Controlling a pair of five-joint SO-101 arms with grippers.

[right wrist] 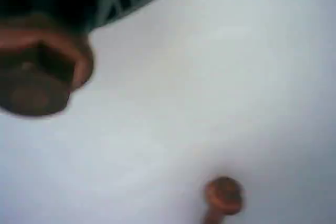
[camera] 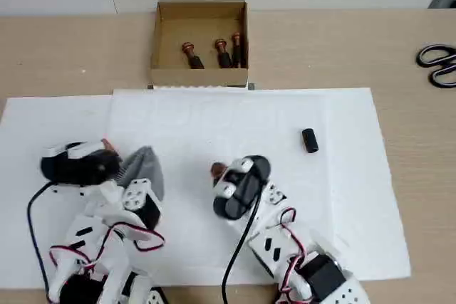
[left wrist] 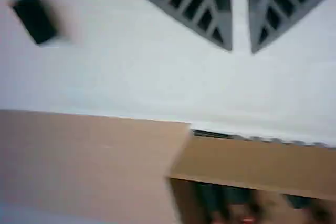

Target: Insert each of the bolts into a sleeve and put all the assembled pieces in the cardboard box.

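One held bolt (right wrist: 37, 72), one loose bolt (right wrist: 224, 195), one sleeve (camera: 309, 140), three assembled pieces (camera: 222, 53) boxed

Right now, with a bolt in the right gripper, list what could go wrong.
1. The sleeve lies loose on the paper, nothing holding it; pushing the bolt held by the right gripper into it may roll it away.
2. A second bolt lies loose on the paper; a swinging arm could knock it.

Three assembled pieces (camera: 217, 53) in cardboard box (camera: 199, 76); sleeve (camera: 310, 140) on paper (camera: 214, 126), nearer, right.
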